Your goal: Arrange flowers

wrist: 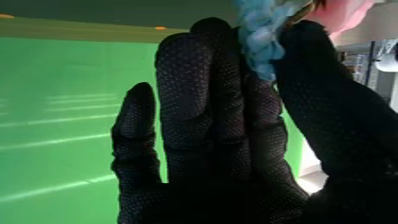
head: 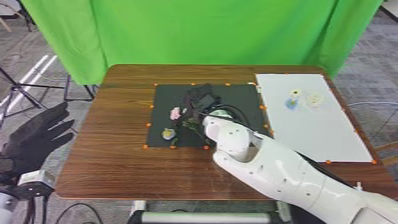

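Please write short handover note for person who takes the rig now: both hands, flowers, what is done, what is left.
Left hand: open, beside the table, holding nothing.
Right hand: over the dark mat, fingers straight; a blue flower is between thumb and fingers. I cannot tell if it is gripped.
Flowers: a pink flower and a yellowish flower lie on the mat; a small pale and blue group is on the white sheet.
Done: apparently that group.
Left: probably the mat's flowers, if the sheet is the goal.
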Tool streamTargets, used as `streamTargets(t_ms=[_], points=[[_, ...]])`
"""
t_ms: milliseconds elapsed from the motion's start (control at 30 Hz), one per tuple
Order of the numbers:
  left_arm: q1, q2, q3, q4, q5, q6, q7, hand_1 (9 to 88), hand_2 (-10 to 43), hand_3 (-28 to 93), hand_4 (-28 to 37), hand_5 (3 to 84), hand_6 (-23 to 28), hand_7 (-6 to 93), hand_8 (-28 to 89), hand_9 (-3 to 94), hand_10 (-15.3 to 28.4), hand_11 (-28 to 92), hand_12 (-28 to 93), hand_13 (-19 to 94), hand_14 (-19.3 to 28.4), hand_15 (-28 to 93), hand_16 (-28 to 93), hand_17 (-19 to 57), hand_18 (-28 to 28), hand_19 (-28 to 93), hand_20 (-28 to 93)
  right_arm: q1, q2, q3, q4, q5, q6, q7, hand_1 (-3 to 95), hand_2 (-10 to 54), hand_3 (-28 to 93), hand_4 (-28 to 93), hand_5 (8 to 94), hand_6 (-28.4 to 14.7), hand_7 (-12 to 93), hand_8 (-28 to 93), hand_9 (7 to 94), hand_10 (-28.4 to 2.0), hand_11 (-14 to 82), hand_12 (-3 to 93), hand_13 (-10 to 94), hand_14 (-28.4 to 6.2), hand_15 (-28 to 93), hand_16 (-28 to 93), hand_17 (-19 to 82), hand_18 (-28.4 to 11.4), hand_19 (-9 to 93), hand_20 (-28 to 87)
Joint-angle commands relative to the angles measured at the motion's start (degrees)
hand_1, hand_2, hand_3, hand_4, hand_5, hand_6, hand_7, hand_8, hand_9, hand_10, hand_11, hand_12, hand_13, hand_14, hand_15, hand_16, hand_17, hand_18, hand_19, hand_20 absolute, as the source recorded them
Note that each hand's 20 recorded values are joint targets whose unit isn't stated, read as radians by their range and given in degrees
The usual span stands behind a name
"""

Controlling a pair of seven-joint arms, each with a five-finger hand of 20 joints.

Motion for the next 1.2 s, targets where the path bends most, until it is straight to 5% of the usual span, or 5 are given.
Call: streamTargets(t_ms=[33, 533, 900, 1100, 1200], points=[[0.44, -0.3, -0.13, 0.04, 0.03, -0.37, -0.43, 22.8, -5.3, 69, -28.3, 24.3, 1.7, 18.4, -9, 18.9, 9.2, 10, 19, 14, 12.2, 14, 7, -12.1, 18.9, 36, 10, -0.5, -0.31, 0.93, -0.63, -1.43, -4.87, -0.28, 31.9, -9.5, 85, -28, 60.0, 2.8, 36, -16, 68.2, -8.4, 29.3, 24.4, 66, -3.3, 58, 28, 17, -18.5, 71, 50], [0.38, -0.51, -0.05, -0.04, 0.12, -0.26, -0.56, 22.8, -5.3, 69, -28.3, 24.4, 1.8, 18.2, -9, 18.9, 9.2, 10, 19, 14, 12.2, 14, 7, -12.1, 18.9, 36, 10, -0.37, -0.33, 3.22, -0.18, -2.66, -9.39, 0.17, 29.0, -9.5, 87, -28, 47.0, -1.3, 34, -16, 50.1, -10.9, 32.7, 25.5, 48, -7.8, 67, 26, 12, -19.8, 71, 52], [1.18, -1.13, -0.52, -0.41, 0.04, -0.12, -0.35, 22.9, -5.1, 69, -28.3, 24.3, 1.8, 18.2, -9, 18.8, 9.2, 11, 19, 14, 12.2, 14, 7, -12.1, 18.9, 36, 10, -2.88, 2.75, 8.11, -8.16, 1.43, -13.76, -0.04, 25.8, -9.5, 86, -28, 43.4, -2.7, 33, -15, 45.8, -12.1, 31.7, 25.9, 44, -9.8, 69, 24, 8, -20.8, 71, 53], [1.1, -1.08, -0.52, -0.32, -0.01, -0.11, -0.35, 23.0, -5.0, 69, -28.3, 24.4, 1.8, 18.2, -9, 18.9, 9.2, 10, 19, 14, 12.2, 14, 7, -12.1, 18.9, 36, 10, -3.37, 3.68, 9.28, -8.45, 4.98, -8.04, 0.71, 24.9, -9.4, 86, -28, 43.5, -3.1, 32, -14, 46.2, -12.5, 31.3, 26.2, 44, -10.4, 69, 23, 8, -20.8, 70, 54], [0.89, -1.02, -0.43, -0.21, -0.02, -0.25, -0.52, 22.9, -5.0, 69, -28.3, 24.4, 1.8, 18.2, -9, 18.8, 9.2, 10, 19, 14, 12.2, 14, 7, -12.1, 18.9, 36, 10, -3.38, 3.62, 8.51, -6.93, 5.75, -3.5, 1.0, 25.0, 0.0, 86, -25, 44.4, -4.0, 30, -14, 47.4, -13.3, 31.6, 25.9, 45, -10.6, 69, 22, 9, -20.7, 71, 54]])
